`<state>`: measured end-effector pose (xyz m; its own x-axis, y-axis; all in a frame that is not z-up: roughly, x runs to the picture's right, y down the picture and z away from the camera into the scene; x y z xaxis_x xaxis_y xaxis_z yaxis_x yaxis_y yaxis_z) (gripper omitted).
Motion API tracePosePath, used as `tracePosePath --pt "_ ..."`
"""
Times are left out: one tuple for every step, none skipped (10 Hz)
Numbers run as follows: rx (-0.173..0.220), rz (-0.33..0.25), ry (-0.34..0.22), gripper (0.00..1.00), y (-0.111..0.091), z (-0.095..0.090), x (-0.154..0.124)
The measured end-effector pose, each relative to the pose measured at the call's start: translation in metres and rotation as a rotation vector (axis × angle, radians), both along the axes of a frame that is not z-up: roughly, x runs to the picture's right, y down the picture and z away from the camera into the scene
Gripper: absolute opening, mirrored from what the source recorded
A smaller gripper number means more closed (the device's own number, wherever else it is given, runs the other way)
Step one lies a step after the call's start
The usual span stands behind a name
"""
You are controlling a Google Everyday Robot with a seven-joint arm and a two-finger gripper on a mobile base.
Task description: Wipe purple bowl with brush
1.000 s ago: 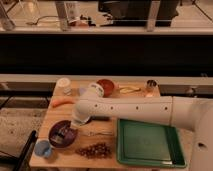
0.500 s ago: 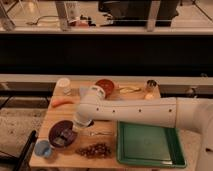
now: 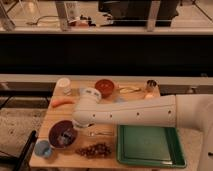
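Since a moment ago the big white arm has barely moved, so its claw still sits right over the purple bowl at the near left of the wooden surface. Something small and dark with a pale bit, most likely the brush, is down inside the bowl under the claw, and the claw is shut, but I cannot tell if it is squeezed on that thing. So the wiping looks like it is just starting or going on, and I think most of the rubbing is left to do.
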<state>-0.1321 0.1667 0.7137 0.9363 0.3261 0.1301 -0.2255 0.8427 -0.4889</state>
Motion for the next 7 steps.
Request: tracePosePath --pt "0.006 -0.01 0.014 0.0 0.0 0.002 0.001" --pt "0.014 -0.02 0.028 0.0 -0.001 0.004 0.002" --pt "0.025 -0.029 0.043 0.0 -0.002 0.006 0.004" --pt "0.032 -0.03 0.05 0.0 -0.004 0.008 0.005" --pt "0.039 -0.033 0.056 0.0 -0.006 0.011 0.006" --pt "0.045 -0.036 0.057 0.0 -0.007 0.013 0.004" --pt "0.051 -0.037 0.057 0.0 -0.01 0.015 0.003"
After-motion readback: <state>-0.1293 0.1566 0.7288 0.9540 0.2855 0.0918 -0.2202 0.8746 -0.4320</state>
